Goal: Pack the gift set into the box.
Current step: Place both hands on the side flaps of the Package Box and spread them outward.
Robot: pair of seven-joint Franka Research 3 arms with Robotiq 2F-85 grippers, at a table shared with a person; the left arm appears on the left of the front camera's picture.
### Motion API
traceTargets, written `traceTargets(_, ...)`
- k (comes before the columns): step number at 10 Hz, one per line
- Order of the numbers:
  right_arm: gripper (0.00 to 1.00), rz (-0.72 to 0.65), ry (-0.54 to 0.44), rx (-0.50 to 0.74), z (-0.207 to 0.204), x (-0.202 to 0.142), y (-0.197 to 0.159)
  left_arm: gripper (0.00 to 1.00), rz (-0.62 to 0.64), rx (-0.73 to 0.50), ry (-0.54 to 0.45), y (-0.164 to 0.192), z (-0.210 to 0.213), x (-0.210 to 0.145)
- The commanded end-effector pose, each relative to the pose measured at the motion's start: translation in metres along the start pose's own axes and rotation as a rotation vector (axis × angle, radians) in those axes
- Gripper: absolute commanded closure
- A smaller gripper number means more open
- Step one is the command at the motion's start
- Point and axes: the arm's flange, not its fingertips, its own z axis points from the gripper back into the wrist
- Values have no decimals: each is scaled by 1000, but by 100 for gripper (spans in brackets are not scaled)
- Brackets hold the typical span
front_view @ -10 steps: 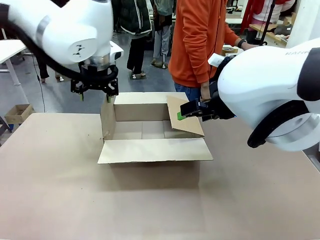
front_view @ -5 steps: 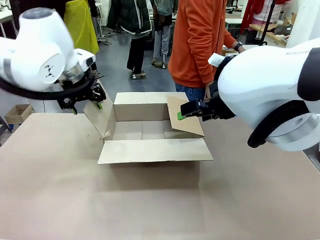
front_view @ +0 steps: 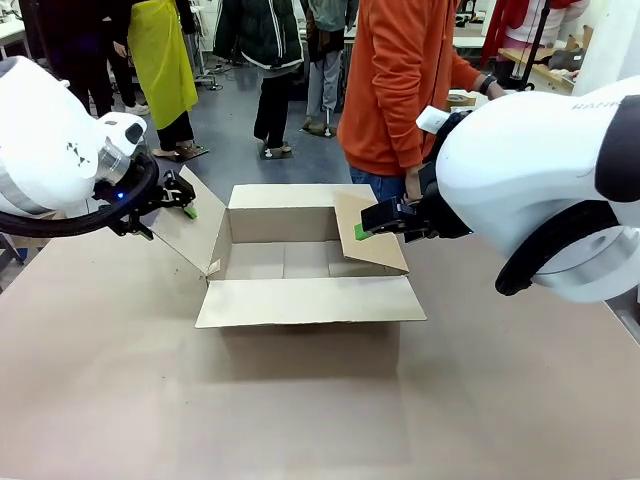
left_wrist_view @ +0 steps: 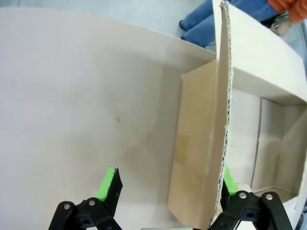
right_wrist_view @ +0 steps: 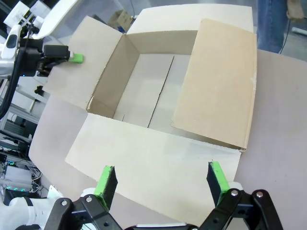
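Pushing box flap (front_view: 188, 238) further out w/ left gripper (left_wrist_view: 168, 184).

Robotics lab: robot arms (front_view: 540, 185), bystanders (front_view: 268, 50)

Bright, even overhead light, diffuse, no hard glare. Soft broad shadow on the table (front_view: 480, 400) just in front of the box (front_view: 310, 300); box inside a bit dimmer. White shell of the right arm (front_view: 530, 170) has mild sheen, not blown out. Front view sharp mid-frame, bkgd softer. Wrist views: strong wide-angle bend twd edges. Left wrist view pale, low contrast, table edge bows, close cardboard edge slightly soft.
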Motion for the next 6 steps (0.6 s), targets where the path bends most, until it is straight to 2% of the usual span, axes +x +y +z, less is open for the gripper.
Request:
traceTargets(1,0,-8,5,-2,5,-2,-1,0,-8,64,5,-9,3,0)
traceTargets(2,0,0,0,0,0,0,0,0,-8,64,5,-9,3,0)
traceTargets(3,0,15,131,-51,-18,19,13,0,-8,64,5,-9,3,0)
traceTargets(5,0,-7,332,-108,-43,77,26,0,-8,64,5,-9,3,0)
traceTargets(6,0,3,393,-237,-62,102,34,0,-8,64,5,-9,3,0)
